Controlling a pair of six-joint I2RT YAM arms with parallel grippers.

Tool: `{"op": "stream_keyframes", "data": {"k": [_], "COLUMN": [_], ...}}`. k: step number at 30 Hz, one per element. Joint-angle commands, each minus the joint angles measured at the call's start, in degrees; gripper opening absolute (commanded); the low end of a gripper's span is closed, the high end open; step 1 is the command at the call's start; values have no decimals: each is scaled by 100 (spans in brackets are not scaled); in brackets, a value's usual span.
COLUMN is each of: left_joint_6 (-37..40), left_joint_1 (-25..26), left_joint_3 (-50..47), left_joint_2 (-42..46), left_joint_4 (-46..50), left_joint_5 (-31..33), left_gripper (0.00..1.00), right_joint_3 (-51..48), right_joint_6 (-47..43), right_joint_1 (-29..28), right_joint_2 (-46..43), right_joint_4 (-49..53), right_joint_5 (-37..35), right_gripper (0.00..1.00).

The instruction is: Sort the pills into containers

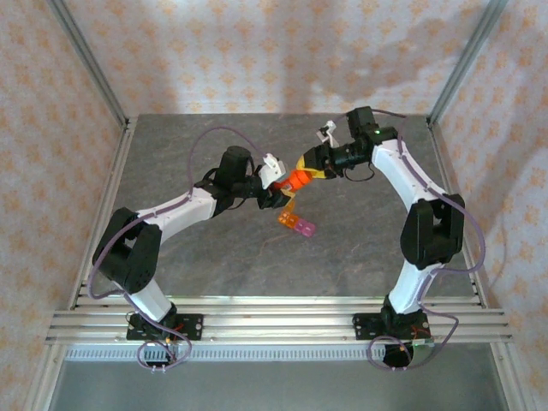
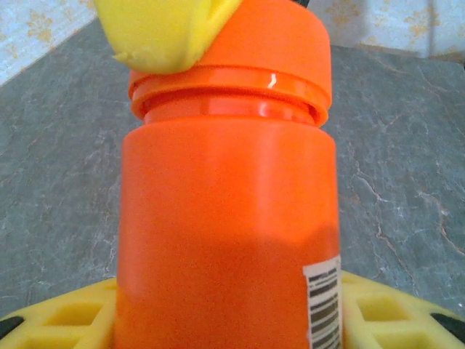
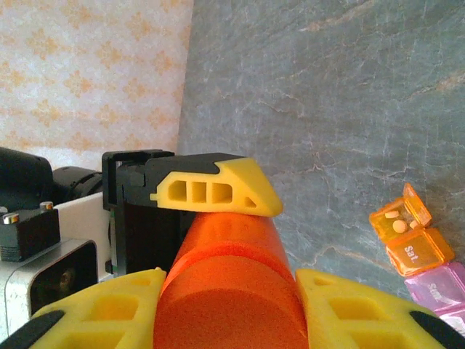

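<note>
1. At the centre of the overhead frame, the left gripper point(image 1: 287, 189) and the right gripper point(image 1: 314, 163) meet over a grey marble-patterned tabletop point(image 1: 188, 257), sharing one orange cylindrical plastic bottle point(image 2: 225, 233).
2. The left gripper stands partly closed around the bottle's body. Its yellow fingers point(image 2: 65, 316) sit at the bottom corners of the left wrist view, pressed against either side of the bottle.
3. The right gripper is partly closed, clamped on the bottle's orange plastic cap point(image 2: 283, 51). One of its yellow fingertips lies against the cap in the upper left of the left wrist view.
4. A short flat strip of joined translucent plastic cells point(image 1: 296, 224), orange at one end and pink at the other, lies on the tabletop just below the bottle in the overhead frame.
5. In the lower right of the right wrist view, the strip's end orange cell has its lid raised, with small pale pills point(image 3: 398, 225) inside. The pink cells beside it look closed.
</note>
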State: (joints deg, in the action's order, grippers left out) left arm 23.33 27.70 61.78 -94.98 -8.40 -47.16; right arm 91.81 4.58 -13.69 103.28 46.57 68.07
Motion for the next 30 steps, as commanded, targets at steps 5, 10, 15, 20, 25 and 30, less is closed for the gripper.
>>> {"op": "stream_keyframes", "data": {"k": [5, 10, 15, 20, 25, 30], "left_joint_6": [-67, 23, -18, -136, -225, -302], "left_joint_1": [207, 204, 201, 207, 209, 209], "left_joint_3": [282, 216, 118, 29, -67, -188], "left_joint_2": [122, 121, 93, 60, 60, 73], "left_joint_4": [-1179, -1165, -1298, -1492, -1654, -1762], "left_joint_5": [-358, -257, -200, -181, -141, -26], "left_gripper": [0, 0, 0, 0, 0, 0], "right_joint_3": [186, 409, 621, 845, 1213, 1584], "right_joint_6": [293, 456, 628, 819, 1136, 1614], "right_joint_1": [-305, -308, -303, -309, -267, -60], "right_joint_2": [83, 108, 90, 41, 83, 272], "right_joint_4": [34, 63, 51, -9, -99, -218], "right_joint_5": [-381, -550, -732, -912, -1230, -1556], "right_gripper": [44, 53, 62, 74, 83, 84]}}
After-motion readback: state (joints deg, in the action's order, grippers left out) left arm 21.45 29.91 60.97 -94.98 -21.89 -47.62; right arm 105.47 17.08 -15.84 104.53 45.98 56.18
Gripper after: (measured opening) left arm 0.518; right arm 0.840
